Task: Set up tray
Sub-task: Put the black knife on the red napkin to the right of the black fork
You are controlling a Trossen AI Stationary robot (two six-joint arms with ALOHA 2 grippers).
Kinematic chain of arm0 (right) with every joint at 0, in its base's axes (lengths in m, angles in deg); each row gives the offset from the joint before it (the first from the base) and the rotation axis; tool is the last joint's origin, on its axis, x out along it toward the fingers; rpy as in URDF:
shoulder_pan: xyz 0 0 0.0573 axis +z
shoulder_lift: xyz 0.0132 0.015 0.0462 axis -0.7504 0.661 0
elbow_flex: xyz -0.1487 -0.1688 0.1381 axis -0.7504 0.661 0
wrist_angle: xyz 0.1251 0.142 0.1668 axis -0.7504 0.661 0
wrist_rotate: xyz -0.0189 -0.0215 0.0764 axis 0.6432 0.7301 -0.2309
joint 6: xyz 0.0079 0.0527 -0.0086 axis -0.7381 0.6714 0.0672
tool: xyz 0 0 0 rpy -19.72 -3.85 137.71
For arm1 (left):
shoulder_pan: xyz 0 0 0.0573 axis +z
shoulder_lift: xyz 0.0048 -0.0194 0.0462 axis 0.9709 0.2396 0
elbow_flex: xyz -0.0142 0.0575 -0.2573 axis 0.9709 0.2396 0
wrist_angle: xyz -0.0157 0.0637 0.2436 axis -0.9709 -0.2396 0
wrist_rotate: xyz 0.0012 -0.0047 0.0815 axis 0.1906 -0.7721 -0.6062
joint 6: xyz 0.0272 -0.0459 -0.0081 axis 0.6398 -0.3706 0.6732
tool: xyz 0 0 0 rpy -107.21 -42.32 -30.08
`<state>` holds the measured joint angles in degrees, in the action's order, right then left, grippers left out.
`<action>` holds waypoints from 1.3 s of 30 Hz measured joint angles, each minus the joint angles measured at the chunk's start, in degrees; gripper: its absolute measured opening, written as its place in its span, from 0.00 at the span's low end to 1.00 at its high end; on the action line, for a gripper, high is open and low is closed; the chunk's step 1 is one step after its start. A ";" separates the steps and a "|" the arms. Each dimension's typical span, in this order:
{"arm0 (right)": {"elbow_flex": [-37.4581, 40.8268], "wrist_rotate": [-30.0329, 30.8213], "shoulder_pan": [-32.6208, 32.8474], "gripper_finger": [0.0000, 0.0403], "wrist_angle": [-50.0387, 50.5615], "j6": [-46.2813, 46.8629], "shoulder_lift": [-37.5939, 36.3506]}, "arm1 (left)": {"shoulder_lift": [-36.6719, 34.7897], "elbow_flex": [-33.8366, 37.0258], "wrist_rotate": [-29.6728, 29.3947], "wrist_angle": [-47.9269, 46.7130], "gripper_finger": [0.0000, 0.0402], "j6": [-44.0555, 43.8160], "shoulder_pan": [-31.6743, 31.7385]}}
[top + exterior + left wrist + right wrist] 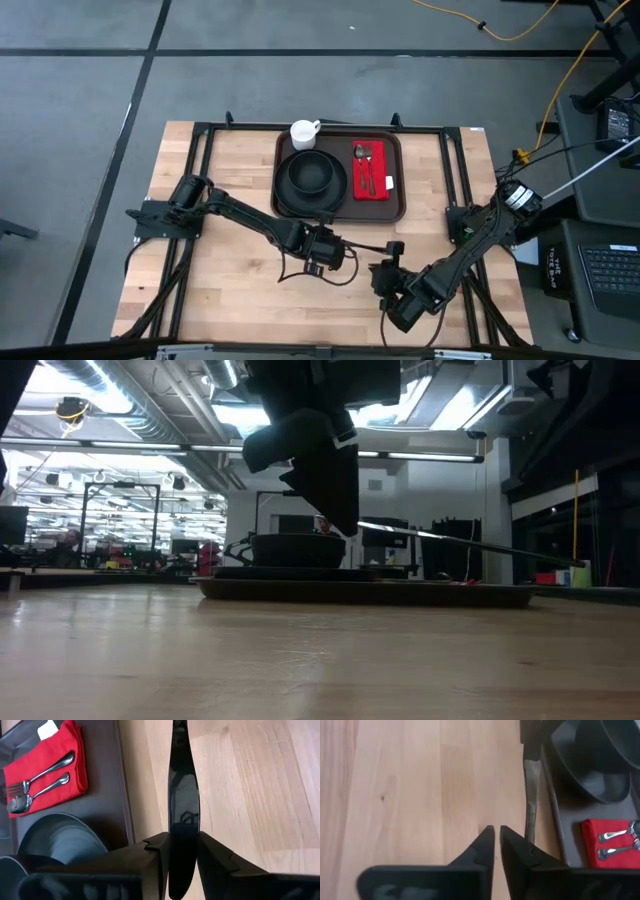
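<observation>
The dark brown tray (400,175) lies at the table's far middle. It carries a white mug (303,132), a black plate with a bowl (312,178) and a red napkin (372,172) with a fork and a spoon. My left gripper (335,245) is shut on a table knife (372,246) just near of the tray. The knife also shows in the low view (470,545). My right gripper (386,272) is near the knife's free end, on its near side, with its fingers (487,840) almost together and empty. My left gripper pinches the knife's broad rounded end (183,845) between its two fingers, which press on its two narrow edges. The fingers are tilted and point mostly down; the knife runs toward the table's right. The knife sticks out level beyond them, clear of the table.
Bare wooden table top (230,290) lies on the near side and on the left. Black frame rails (195,150) run along both sides of the table. The tray's near rim (125,805) is close beside the held knife.
</observation>
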<state>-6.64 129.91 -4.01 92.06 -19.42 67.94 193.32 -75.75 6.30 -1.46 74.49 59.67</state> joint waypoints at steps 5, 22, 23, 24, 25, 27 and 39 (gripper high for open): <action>0.00 2.42 0.01 0.21 0.02 -2.20 0.00 | 0.00 0.00 -0.05 -0.11 0.17 -0.85 0.00; 0.52 1.76 -5.62 0.36 -1.27 -2.82 0.25 | 0.00 0.00 -4.17 -0.43 0.17 -1.46 0.00; 0.52 1.38 -6.13 0.36 -1.27 -3.18 0.27 | 0.00 0.00 -4.35 -0.43 0.17 -1.46 0.00; 0.52 1.10 -6.61 0.36 -1.27 -3.34 0.28 | 0.00 0.00 -4.59 -0.43 0.17 -1.48 0.00; 0.52 0.82 -7.17 0.36 -1.27 -3.38 0.28 | 0.00 0.00 -4.70 -0.41 0.17 -1.55 0.00; 0.52 -0.24 -8.19 0.36 -1.08 -3.51 0.28 | 0.00 0.00 -4.70 -0.43 0.17 -1.64 0.00; 0.57 -2.50 -11.40 0.36 1.20 -8.19 0.34 | 0.00 0.00 -4.70 -0.43 0.17 -2.40 0.00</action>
<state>-6.07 127.41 -15.41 93.27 -27.61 68.28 193.32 -75.75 1.60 -1.90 72.09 59.67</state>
